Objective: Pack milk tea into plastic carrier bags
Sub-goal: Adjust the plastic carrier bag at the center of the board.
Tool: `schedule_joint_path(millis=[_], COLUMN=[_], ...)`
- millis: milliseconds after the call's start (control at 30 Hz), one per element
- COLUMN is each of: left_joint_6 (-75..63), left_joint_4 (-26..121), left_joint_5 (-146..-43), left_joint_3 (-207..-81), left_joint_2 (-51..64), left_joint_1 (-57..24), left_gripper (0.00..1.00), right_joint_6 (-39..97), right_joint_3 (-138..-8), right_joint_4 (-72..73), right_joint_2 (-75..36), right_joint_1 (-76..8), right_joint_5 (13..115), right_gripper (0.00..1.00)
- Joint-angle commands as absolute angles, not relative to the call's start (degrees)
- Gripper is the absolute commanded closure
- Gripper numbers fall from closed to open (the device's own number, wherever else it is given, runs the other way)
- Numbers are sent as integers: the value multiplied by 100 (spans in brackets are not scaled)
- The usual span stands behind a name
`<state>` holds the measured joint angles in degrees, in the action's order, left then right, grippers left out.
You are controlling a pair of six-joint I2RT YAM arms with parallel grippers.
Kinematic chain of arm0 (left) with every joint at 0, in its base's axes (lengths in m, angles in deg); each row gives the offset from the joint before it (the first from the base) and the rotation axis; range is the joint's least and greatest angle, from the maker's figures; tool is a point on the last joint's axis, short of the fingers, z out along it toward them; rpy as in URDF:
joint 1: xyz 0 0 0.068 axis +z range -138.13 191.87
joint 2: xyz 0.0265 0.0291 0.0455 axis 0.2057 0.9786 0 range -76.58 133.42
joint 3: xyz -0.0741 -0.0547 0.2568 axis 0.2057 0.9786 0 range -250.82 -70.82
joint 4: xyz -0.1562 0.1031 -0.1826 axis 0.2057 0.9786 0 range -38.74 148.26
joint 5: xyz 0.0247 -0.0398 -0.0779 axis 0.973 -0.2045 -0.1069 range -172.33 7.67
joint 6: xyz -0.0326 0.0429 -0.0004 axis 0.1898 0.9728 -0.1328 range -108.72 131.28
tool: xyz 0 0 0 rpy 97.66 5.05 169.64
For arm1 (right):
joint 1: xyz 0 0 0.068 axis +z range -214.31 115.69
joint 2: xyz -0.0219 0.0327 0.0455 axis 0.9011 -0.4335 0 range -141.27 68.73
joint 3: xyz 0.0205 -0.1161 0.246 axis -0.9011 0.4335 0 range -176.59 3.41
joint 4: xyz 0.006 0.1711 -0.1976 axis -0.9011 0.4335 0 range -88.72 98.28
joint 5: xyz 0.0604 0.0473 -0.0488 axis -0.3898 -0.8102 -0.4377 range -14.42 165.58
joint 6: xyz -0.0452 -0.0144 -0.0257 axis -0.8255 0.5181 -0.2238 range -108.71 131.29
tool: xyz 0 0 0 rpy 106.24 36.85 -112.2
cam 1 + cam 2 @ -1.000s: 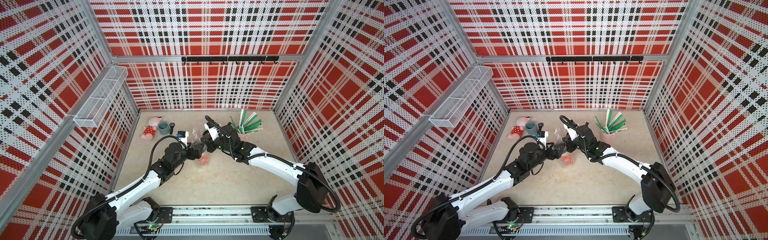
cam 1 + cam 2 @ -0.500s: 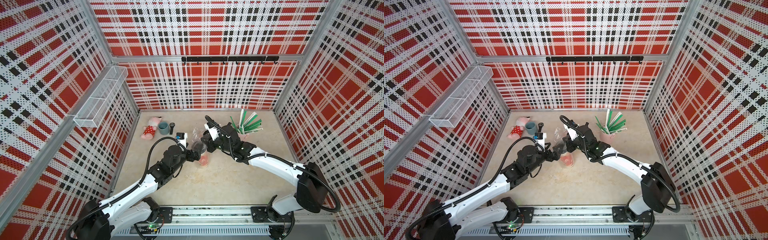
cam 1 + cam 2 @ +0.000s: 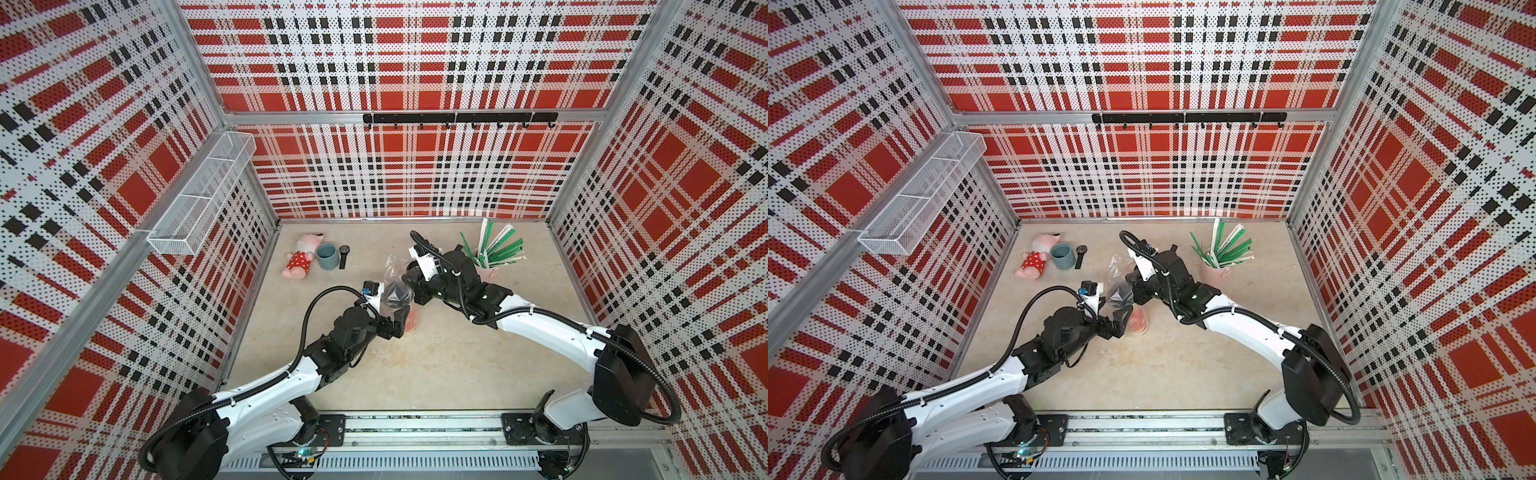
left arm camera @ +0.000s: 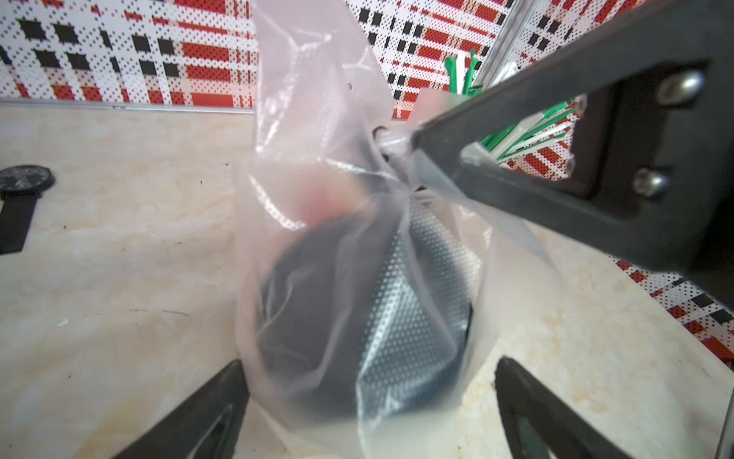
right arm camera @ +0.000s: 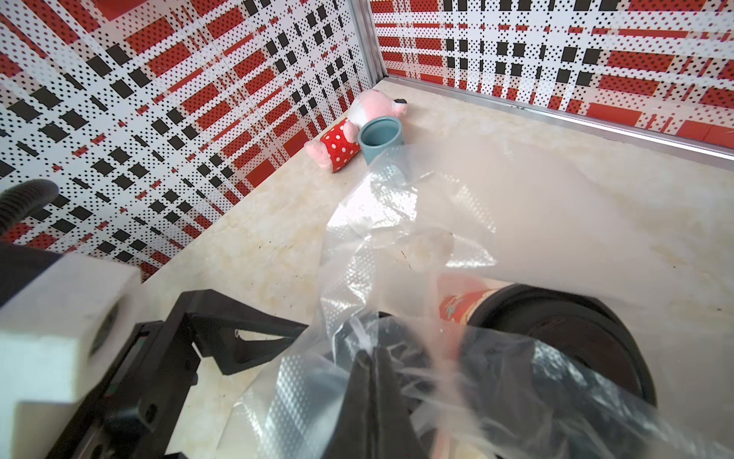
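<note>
Red, black and white plaid panels wall in a pale marbled tabletop [image 3: 436, 365], with a white wire basket [image 3: 199, 199] on the panel at the left of the frame and a black hook rail [image 3: 457, 118] across the back.

Near the middle of the tabletop in both top views we see the milk tea cup [image 3: 411, 324], its red wall and black dome lid [image 3: 394, 297] showing through the plastic carrier bag [image 3: 392, 266] drawn over it. We cannot tell whether the cup stands on the tabletop or is lifted off it.

Our left hand [image 4: 369, 363] reaches in from the lower left of the top views. Its fingers [image 4: 198, 413] are spread wide, one on each side of the bagged cup, and in the left wrist view neither finger clearly presses on the film.

Our right hand [image 5: 367, 357] comes from the right of the top views and sits just above the cup. It is pinched tight on a gathered fold of the bag's upper film, which bunches and stretches from the fingertips down over the lid.

Toward the upper left of the tabletop lie a pink plush toy [image 3: 299, 259] in a red dotted dress, a grey-blue mug [image 3: 326, 256] touching it, and a black watch [image 3: 344, 254] just beside the mug. A pink cup of green and white straws [image 3: 490, 253] stands at the upper right, close behind the right arm.
</note>
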<state>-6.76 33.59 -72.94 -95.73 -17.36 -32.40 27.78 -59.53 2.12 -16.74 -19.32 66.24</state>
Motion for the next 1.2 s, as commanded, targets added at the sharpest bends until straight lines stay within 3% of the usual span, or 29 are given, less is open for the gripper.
schedule_joint_path(millis=[0, 467, 1167], left_joint_6=[-355, 81, 547], left_joint_4=[2738, 2407, 2085], left_joint_5=[-7256, -7125, -7946], left_joint_3=[-9544, -9828, -10087], left_joint_2=[-1587, -1016, -532], left_joint_1=[-3278, -3058, -2944], left_gripper=[2, 2, 0], right_joint_6=[2733, 2735, 2772], right_joint_3=[-5908, -5855, -5890], right_joint_4=[120, 83, 254], right_joint_2=[-1480, -1446, -1519], right_joint_1=[-1904, -1930, -1992], right_joint_5=[6642, 6618, 6610], right_gripper=[100, 100, 100])
